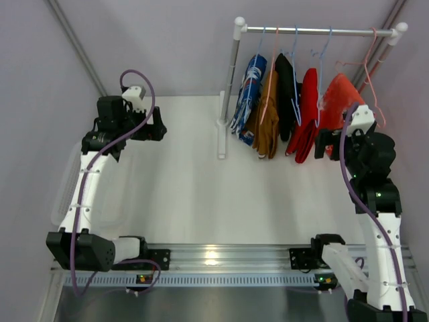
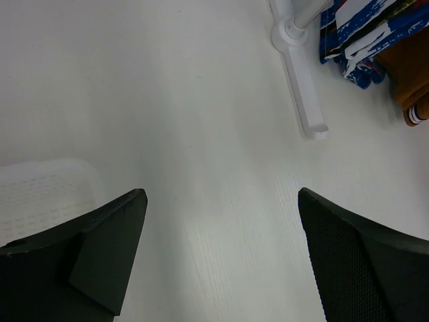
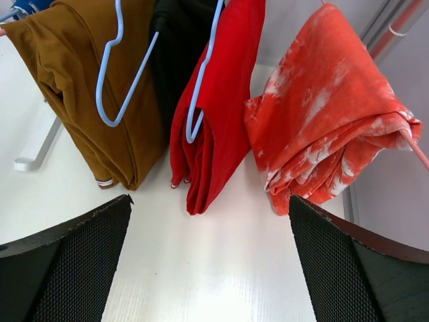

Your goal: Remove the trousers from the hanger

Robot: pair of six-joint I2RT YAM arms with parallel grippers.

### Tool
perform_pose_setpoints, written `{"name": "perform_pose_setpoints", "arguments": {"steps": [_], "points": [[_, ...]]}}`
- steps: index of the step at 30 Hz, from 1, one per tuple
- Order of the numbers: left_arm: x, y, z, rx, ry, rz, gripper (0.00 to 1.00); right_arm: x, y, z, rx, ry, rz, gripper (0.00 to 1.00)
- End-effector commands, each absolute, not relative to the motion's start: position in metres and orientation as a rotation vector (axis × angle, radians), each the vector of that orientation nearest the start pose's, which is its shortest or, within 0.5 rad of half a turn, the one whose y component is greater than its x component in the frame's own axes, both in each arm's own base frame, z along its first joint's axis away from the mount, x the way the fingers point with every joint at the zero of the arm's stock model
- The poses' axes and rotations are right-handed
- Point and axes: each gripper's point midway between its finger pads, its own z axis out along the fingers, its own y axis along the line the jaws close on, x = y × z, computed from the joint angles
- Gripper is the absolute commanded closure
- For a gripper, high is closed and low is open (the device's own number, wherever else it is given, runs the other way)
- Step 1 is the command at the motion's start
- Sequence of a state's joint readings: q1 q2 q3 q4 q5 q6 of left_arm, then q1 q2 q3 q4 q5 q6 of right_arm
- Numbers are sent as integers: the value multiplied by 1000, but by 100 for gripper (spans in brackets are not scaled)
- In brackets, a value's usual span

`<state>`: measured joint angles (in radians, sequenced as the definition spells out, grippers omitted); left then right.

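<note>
Four trousers hang on hangers from a white rail [image 1: 318, 30] at the back right: blue patterned trousers [image 1: 249, 94], tan-brown trousers [image 1: 268, 117], black trousers [image 1: 286, 94] and red trousers [image 1: 307, 114]. My right gripper [image 1: 327, 144] is open and empty, high over the table just in front of the red pair. The right wrist view shows the tan-brown trousers [image 3: 74, 74], black trousers [image 3: 177, 47] and red trousers [image 3: 221, 114] ahead of that gripper [image 3: 209, 201]. My left gripper [image 1: 157, 127] is open and empty at the far left; in its wrist view [image 2: 221, 201] the blue trousers [image 2: 362, 33] are far off.
An orange-red garment with white specks [image 1: 340, 100] hangs at the rail's right end, also seen in the right wrist view [image 3: 328, 114]. The rack's white post and foot [image 2: 301, 80] stand left of the clothes. A translucent basket [image 1: 67, 194] sits at the table's left edge.
</note>
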<state>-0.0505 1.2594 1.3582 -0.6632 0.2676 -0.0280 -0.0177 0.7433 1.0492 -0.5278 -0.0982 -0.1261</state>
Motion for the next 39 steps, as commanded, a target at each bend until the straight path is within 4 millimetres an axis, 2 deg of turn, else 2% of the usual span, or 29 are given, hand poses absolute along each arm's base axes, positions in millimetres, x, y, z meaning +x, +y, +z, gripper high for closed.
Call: {"name": "perform_pose_setpoints", "arguments": {"steps": [1,4,5,9,13,15,16,17,18,19,20,21,22,23,24,25,26,27,28,34,39], "points": [[371,-63,314,168,2032,-303,1,277,6,343,-144,1760,-8,1],[381,-66,329,179,1993,-312,1,279,5,342,-137,1768,-7,1],[383,-76,345,205,1952,-371,1,279,5,344,-131,1766,-4,1],[401,-102,365,239,1891,-527,1,282,3,347,-121,1776,-11,1],[423,-158,405,295,1781,-823,2,287,-2,346,-119,1801,-41,1],[426,-185,419,286,1744,-940,3,288,-6,351,-112,1806,-57,0],[435,-196,417,282,1734,-989,5,292,-8,349,-105,1824,-66,0],[439,-206,434,303,1650,-1026,6,292,-10,359,-103,1809,-74,1],[437,-223,440,286,1636,-1097,6,293,-12,360,-103,1820,-87,1],[449,-235,430,284,1650,-1124,7,293,-15,363,-95,1818,-105,1],[452,-244,448,300,1607,-1141,8,294,-18,368,-90,1817,-119,1],[452,-260,451,318,1601,-1174,10,295,-20,369,-90,1820,-130,0],[466,-272,436,296,1634,-1214,11,296,-22,367,-93,1836,-142,1],[472,-280,435,292,1627,-1237,12,296,-23,371,-92,1830,-146,0],[471,-289,453,288,1567,-1296,14,296,-23,372,-96,1833,-148,1],[482,-298,440,273,1576,-1339,16,298,-27,369,-83,1848,-166,0],[485,-304,438,269,1565,-1376,17,298,-29,371,-75,1847,-176,1],[481,-312,449,275,1522,-1438,19,298,-31,371,-75,1851,-182,1],[488,-319,438,266,1533,-1462,20,299,-31,371,-74,1852,-185,0],[481,-352,431,316,1501,-1570,24,302,-38,363,-71,1874,-213,0],[472,-368,421,339,1513,-1622,27,303,-39,358,-91,1880,-220,1]]}}
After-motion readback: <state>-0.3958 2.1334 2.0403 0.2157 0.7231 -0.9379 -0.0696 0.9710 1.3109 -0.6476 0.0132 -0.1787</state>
